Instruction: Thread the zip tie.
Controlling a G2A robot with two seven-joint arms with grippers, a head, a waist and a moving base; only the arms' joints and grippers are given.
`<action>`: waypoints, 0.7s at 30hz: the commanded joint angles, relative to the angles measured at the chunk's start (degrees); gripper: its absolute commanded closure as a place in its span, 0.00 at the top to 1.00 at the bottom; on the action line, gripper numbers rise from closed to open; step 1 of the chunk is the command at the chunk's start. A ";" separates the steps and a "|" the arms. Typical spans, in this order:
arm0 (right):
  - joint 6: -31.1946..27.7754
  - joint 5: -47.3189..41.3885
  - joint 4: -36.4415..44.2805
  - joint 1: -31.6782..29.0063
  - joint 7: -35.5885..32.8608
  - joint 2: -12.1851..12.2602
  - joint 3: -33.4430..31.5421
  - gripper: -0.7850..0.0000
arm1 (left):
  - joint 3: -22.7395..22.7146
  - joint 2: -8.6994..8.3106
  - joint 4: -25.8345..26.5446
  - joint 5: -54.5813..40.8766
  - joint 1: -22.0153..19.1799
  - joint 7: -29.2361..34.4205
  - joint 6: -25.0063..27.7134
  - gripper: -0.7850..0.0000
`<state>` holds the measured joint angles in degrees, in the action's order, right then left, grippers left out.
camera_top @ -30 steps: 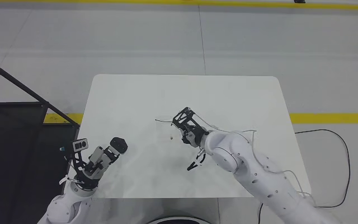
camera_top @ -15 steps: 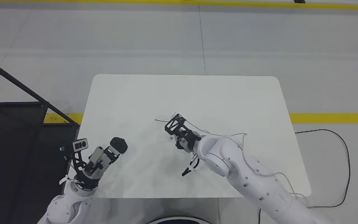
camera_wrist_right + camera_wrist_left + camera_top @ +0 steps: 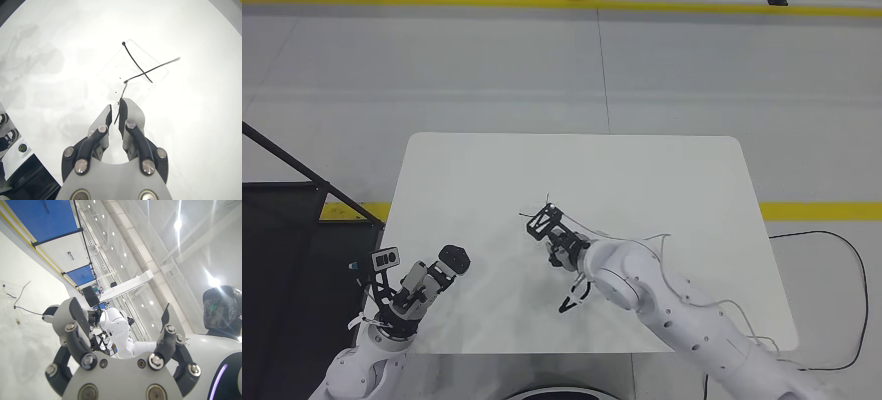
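Note:
Two black zip ties show in the right wrist view. One zip tie (image 3: 137, 63) lies flat on a thin clear plate (image 3: 160, 67) on the white table. My right gripper (image 3: 115, 110) is opening around the tail of the second zip tie (image 3: 132, 78), whose head hangs just beyond the fingertips while its strap crosses over the lying tie. In the top view the right gripper (image 3: 540, 223) sits near the table's middle, over the lying zip tie (image 3: 530, 214). My left gripper (image 3: 453, 259) is open and holds nothing, by the front left corner.
The white table (image 3: 662, 180) is bare apart from the plate. A black panel (image 3: 277, 280) stands off the table's left side. Small dark specks (image 3: 119, 78) dot the surface near the plate.
My right arm has moved left across the table with its zip tie, ending over the lying tie. The left arm has kept still.

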<state>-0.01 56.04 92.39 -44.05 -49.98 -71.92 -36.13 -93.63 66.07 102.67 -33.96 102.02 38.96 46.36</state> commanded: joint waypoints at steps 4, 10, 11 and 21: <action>-0.20 0.79 0.38 -0.35 -0.49 -0.39 -0.26 0.17 | 0.00 0.00 0.00 0.00 0.00 0.00 0.00 1.00; -0.51 1.78 0.97 -1.06 -0.90 -0.75 -0.72 0.26 | 0.00 0.00 0.00 0.00 0.00 0.00 0.00 1.00; -0.59 1.91 1.03 -1.19 -0.97 -0.80 -0.84 0.27 | 0.00 0.00 0.00 0.00 0.00 0.00 0.00 1.00; -1.64 3.14 2.75 -2.91 -1.28 -1.08 -2.36 0.45 | 0.00 0.00 0.00 0.00 0.00 0.00 0.00 1.00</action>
<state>-1.50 59.15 94.88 -46.77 -51.23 -73.00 -38.28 -93.63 66.07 102.67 -33.96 102.02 38.96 46.36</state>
